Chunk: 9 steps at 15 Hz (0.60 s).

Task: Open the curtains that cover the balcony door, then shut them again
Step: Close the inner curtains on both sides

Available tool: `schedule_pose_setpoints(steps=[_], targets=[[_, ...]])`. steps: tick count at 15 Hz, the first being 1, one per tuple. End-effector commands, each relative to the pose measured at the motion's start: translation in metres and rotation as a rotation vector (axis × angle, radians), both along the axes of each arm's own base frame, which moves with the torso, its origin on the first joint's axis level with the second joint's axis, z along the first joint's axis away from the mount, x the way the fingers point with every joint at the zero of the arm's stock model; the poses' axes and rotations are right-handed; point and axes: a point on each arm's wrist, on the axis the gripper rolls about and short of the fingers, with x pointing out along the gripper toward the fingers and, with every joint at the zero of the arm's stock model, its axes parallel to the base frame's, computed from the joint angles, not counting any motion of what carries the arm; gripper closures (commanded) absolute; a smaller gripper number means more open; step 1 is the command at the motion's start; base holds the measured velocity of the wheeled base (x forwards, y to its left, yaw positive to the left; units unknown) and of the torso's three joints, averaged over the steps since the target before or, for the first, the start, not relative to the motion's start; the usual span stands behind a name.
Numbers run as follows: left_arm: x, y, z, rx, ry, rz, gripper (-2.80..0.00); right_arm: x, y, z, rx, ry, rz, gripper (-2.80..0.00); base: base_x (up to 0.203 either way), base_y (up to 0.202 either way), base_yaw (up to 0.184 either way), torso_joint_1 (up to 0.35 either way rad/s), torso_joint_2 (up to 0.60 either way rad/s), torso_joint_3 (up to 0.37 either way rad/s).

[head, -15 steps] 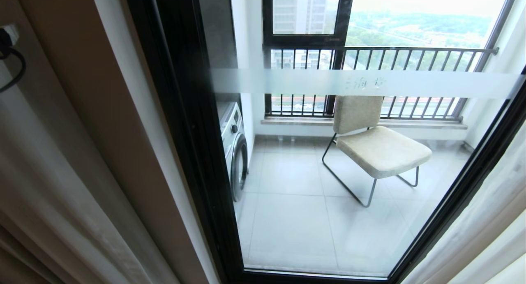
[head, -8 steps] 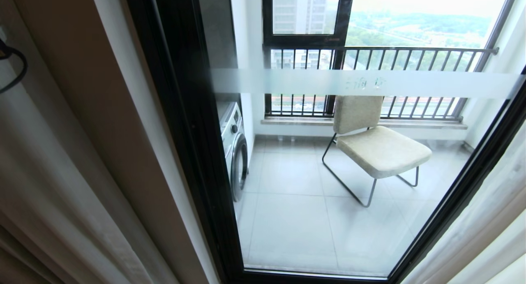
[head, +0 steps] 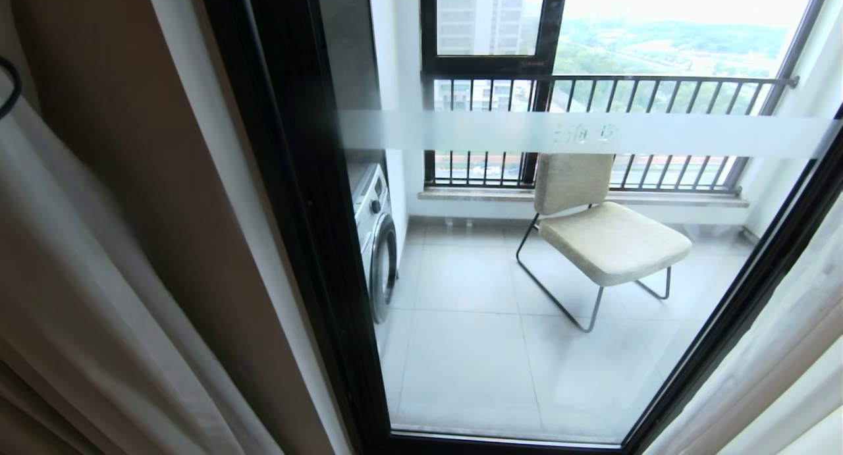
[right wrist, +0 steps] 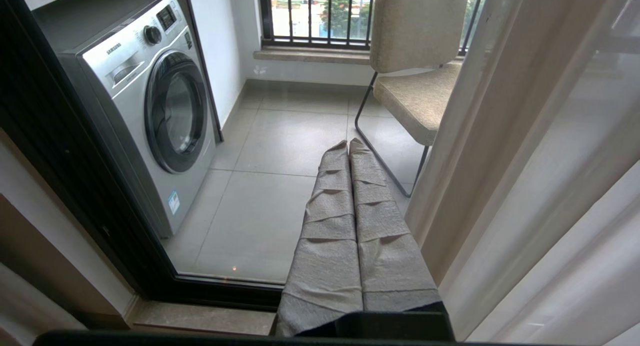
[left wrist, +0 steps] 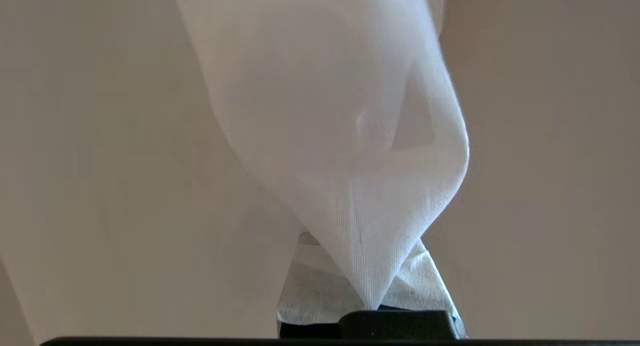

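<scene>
Bunching sheer white curtains [left wrist: 320, 135]

Chair [head: 602, 228] behind balcony door [head: 316, 244], curtains [head: 85, 297] flanking.

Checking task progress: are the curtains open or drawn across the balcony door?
Open: curtains hang bunched at both sides, leaving the balcony door glass uncovered.

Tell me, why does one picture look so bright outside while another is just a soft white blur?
Head view: daylight floods through the balcony door, washing out the sky; the curtains at the left sit in shade. Left wrist view: sheer curtain fills the lens, soft-edged, pinched in the left end effector.
</scene>
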Motion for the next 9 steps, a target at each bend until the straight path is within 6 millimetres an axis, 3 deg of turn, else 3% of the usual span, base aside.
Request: schedule_pose_setpoints(steps=[1,9], targets=[[-0.015,-0.013,0.014,0.021,-0.049,-0.020,0.00,0.000,0.000,0.000,0.000,0.000,0.000,0.00,0.000,0.000,0.000,0.000,0.00,0.000],[-0.035,-0.091,0.033,0.028,-0.103,-0.305,0.00,0.000,0.000,0.000,0.000,0.000,0.000,0.00,0.000,0.000,0.000,0.000,0.00,0.000]])
